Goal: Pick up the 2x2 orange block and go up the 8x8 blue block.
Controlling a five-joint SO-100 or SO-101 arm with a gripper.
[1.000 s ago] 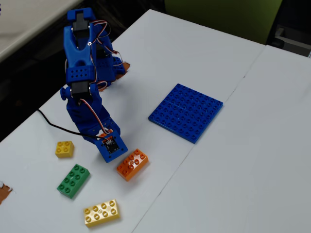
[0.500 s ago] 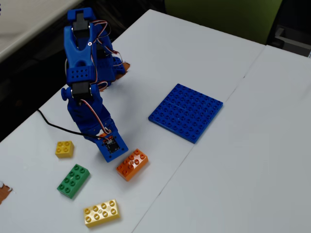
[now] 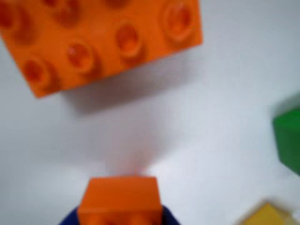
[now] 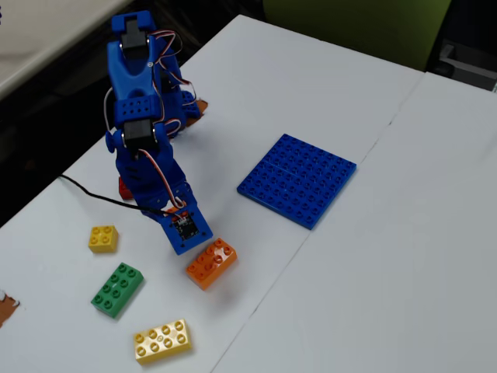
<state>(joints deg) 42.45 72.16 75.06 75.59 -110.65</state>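
Observation:
In the wrist view a small orange block (image 3: 119,199), the 2x2 orange block, sits between my blue jaws at the bottom edge. My gripper (image 3: 119,221) is shut on it. In the fixed view the gripper (image 4: 186,233) is low over the white table, and the arm hides the small block. The longer orange brick (image 4: 211,263) lies just beside the gripper tip and fills the top of the wrist view (image 3: 98,42). The 8x8 blue block (image 4: 297,179) lies flat on the table to the right of the gripper, well apart from it.
A green brick (image 4: 117,290), a long yellow brick (image 4: 162,340) and a small yellow brick (image 4: 102,238) lie on the table (image 4: 373,295) to the left in the fixed view. Green (image 3: 288,140) and yellow (image 3: 267,215) bricks show at the wrist view's right edge. A black cable (image 4: 93,194) runs from the board on the gripper.

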